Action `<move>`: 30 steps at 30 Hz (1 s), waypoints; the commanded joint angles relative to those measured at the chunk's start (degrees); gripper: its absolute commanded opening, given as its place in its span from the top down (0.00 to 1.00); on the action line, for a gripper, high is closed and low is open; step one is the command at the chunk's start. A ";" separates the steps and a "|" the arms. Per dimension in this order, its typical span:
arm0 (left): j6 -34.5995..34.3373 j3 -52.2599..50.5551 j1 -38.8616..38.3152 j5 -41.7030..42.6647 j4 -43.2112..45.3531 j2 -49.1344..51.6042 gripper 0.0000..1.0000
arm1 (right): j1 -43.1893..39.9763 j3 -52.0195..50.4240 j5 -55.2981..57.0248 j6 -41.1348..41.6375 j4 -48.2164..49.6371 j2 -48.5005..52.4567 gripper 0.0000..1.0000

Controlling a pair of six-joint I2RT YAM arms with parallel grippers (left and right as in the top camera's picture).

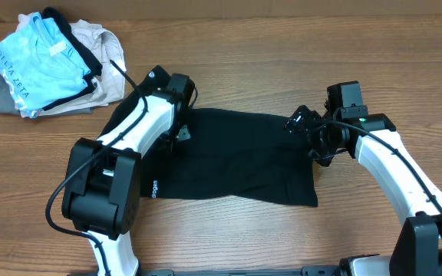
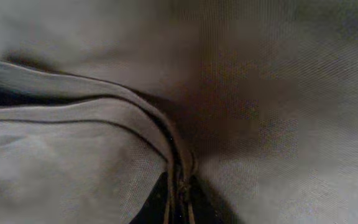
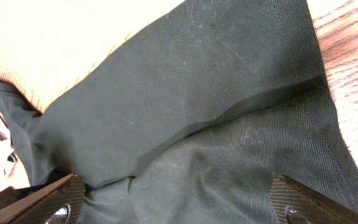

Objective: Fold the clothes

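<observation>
The left gripper [image 1: 176, 136] is pinching shut on a gathered ridge of the black T-shirt [image 1: 236, 157], which is lying spread on the table [image 1: 282, 46]. It is gripping at the shirt's 10 o'clock edge, probably to carry that side over. The right gripper [image 1: 299, 123] is hovering wide open above the 2 o'clock corner, seemingly lining up a matching grasp.

My left arm is bent up and over, left gripper [image 1: 179, 136] pointing down, jaws pinched tight on black T-shirt [image 1: 236, 161]. My right arm reaches in low, right gripper [image 1: 298, 123] spread wide, holding nothing.
</observation>
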 commanded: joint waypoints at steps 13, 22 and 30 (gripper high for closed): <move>-0.09 9.77 0.31 -5.20 -2.29 0.37 0.57 | -0.07 1.07 1.64 -0.44 -0.07 -0.42 0.00; 2.89 9.70 1.11 -6.84 -5.97 0.39 0.00 | -0.04 1.07 2.73 -0.46 -0.33 -0.42 0.00; 2.86 9.68 7.15 -3.34 -13.03 0.39 0.00 | -0.04 1.05 7.48 -0.46 0.92 0.44 0.12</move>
